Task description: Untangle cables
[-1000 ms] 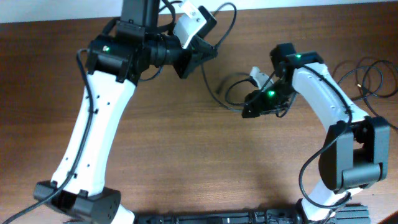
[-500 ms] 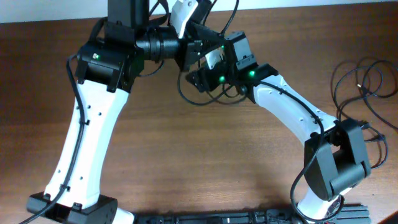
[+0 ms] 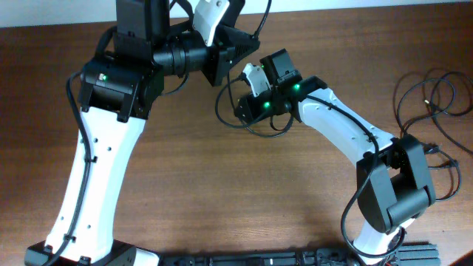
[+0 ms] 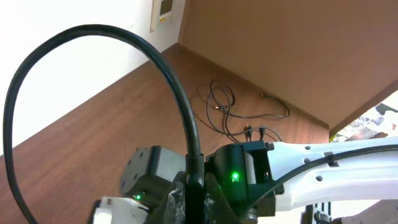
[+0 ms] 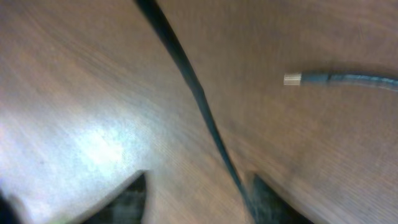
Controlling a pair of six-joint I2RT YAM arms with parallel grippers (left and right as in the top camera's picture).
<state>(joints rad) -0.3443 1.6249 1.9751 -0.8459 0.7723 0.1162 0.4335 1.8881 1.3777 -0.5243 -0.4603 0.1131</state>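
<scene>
In the overhead view, the table (image 3: pixel 222 192) had wide bare wood in its front half, between the two arm bases. All the work was crowded toward the back edge. The left gripper (image 3: pixel 240 52) was raised near that edge. The right gripper (image 3: pixel 249 108) was just in front of it, so there was little room between the two. The black cable (image 3: pixel 218 111) made a loose loop on the wood beside the right gripper. A separate bundle of thin cables (image 3: pixel 427 92) lay near the right edge of the picture, well apart from both grippers.

In the left wrist view, the left gripper (image 4: pixel 193 202) was clamped on the black cable (image 4: pixel 155 59). The cable rose from between the fingers and bent over in one big arc. The right arm (image 4: pixel 329 158) was close beneath. The bundle of thin cables (image 4: pixel 227 112) lay far off on open wood.

The right wrist view was blurred. The right gripper (image 5: pixel 199 199) had its fingers spread apart, with bare wood between them. The black cable (image 5: pixel 193 87) ran slantwise across the wood toward one finger (image 5: pixel 267 199); I could not tell if they touched. A cable end with a metal tip (image 5: pixel 295 79) lay apart from it.
</scene>
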